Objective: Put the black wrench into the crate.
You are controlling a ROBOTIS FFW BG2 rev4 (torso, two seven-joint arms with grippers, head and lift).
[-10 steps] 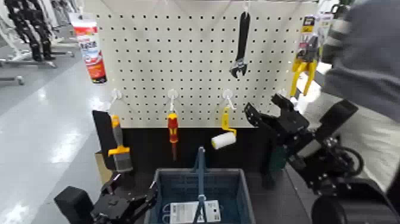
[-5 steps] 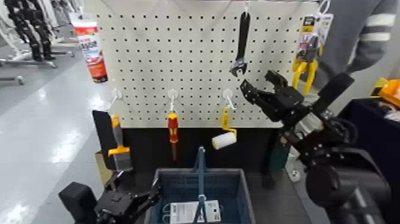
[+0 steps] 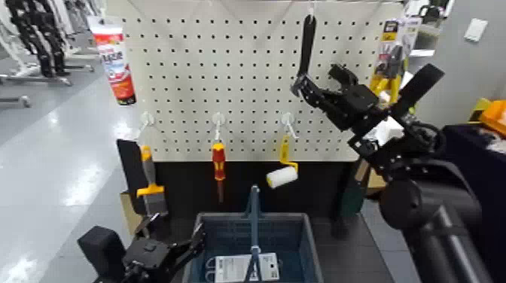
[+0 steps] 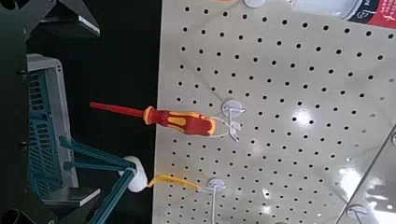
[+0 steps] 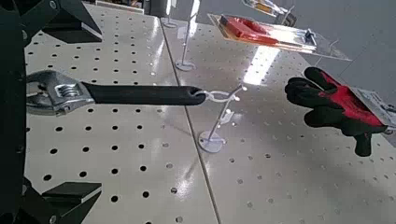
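Observation:
The black wrench [image 3: 306, 41] hangs from a hook at the top of the white pegboard, silvery head down. My right gripper [image 3: 319, 81] is raised to that head, open, with one finger on each side of it. In the right wrist view the wrench [image 5: 131, 93] runs from its hook to the silvery jaw head, which lies between the two dark fingers [image 5: 58, 21] without being clamped. The blue-grey crate [image 3: 200, 228] stands below the board with its upright handle in the middle. My left gripper [image 3: 167, 250] rests low beside the crate's left side, open and empty.
On the pegboard hang a red-yellow screwdriver [image 3: 218, 162], a paint roller [image 3: 282, 174], a brush [image 3: 150, 188], a red-white tube [image 3: 114, 60] and yellow-handled pliers [image 3: 387, 79]. A red-black glove [image 5: 336, 98] hangs near the wrench. A white item lies inside the crate.
My right arm has risen and swung left, bringing its open gripper from beside the roller up to the wrench head. The person at the right has left the view.

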